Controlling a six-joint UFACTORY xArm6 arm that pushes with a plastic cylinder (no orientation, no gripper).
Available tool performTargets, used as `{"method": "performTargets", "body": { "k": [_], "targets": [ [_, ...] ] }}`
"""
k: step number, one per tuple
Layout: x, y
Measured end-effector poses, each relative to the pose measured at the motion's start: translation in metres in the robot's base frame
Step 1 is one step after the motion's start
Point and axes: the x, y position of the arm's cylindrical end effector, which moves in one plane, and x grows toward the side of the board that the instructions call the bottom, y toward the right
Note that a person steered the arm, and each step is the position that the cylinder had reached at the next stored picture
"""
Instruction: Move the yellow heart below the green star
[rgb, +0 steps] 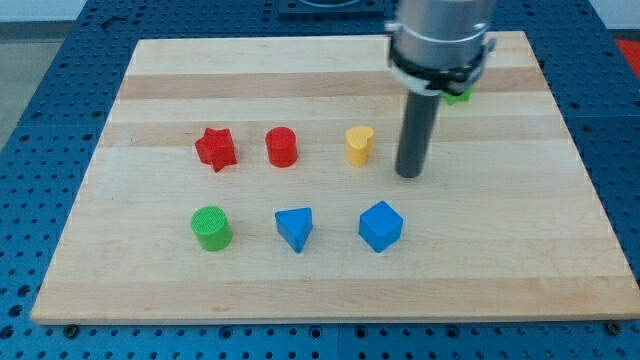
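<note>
The yellow heart (359, 144) stands on the wooden board (520, 250) right of centre. My tip (409, 174) rests on the board just to the heart's right and slightly lower, a small gap apart. The green star (459, 96) shows only as a sliver at the view's upper right, mostly hidden behind the arm's grey end. The heart lies to the left of and below the star.
A red star (215, 148) and a red cylinder (282, 147) stand left of the heart in the same row. A green cylinder (211, 227), a blue triangular block (295, 228) and a blue cube-like block (380, 225) form a lower row.
</note>
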Motion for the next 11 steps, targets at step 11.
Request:
{"method": "performTargets", "body": {
  "k": [11],
  "targets": [
    [-0.062,0.044]
  ]
}}
